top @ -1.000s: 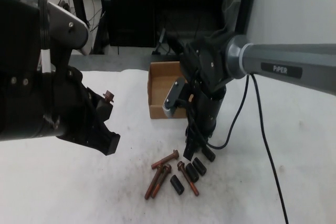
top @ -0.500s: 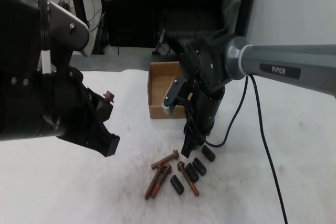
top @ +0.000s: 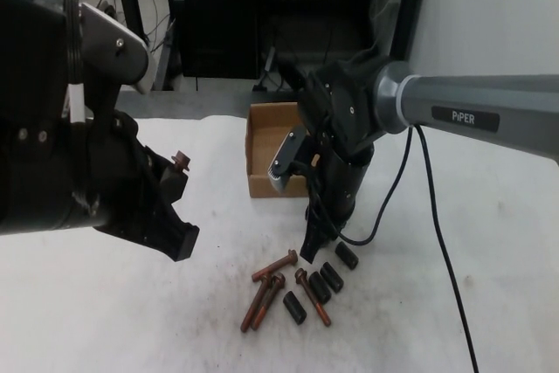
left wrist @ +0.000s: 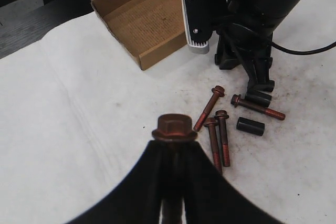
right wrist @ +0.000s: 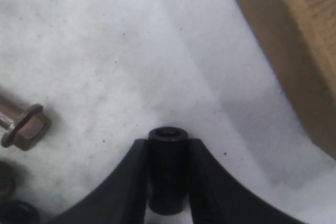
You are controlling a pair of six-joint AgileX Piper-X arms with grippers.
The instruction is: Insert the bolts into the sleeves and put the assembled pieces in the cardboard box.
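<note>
**Bolt and sleeve held apart, before mating.**

- **Left fingers** (left wrist: 160, 153): closed on a flanged hex bolt (left wrist: 174, 128), coppery and rust-toned. Its head stands just past the fingertips. The shank runs back between them, so the long axis follows the fingers. The threaded end is hidden.
- **Right fingers** (right wrist: 139, 156): closed on a black sleeve (right wrist: 168, 166), a short, matt, smooth-walled cylinder. Its long axis lies roughly along the fingers, and one open end of the bore shows at the fingertips. It is held low over the white counter (right wrist: 131, 51).
- **Key relation:** the sleeve lies well apart from the bolt, across the counter near the cardboard box (left wrist: 142, 19) and just beside the loose parts. The bolt appears to be held higher. By this reading the two axes are not yet in line. The bolt also presents its head, not its tip, towards the sleeve, so insertion would call for bringing the tip end round to the bore.
- **Loose stock:** four loose bolts (top: 275, 265), same finish and long-shanked, lie fanned on the counter. Four loose sleeves (top: 294, 307) lie among and beside them.
- **Counter covering:** white, creased and cloth-like, speckled with dark dust.
- **Box:** brown corrugated card, shallow and open-topped. No assembled piece is seen in it.
</note>
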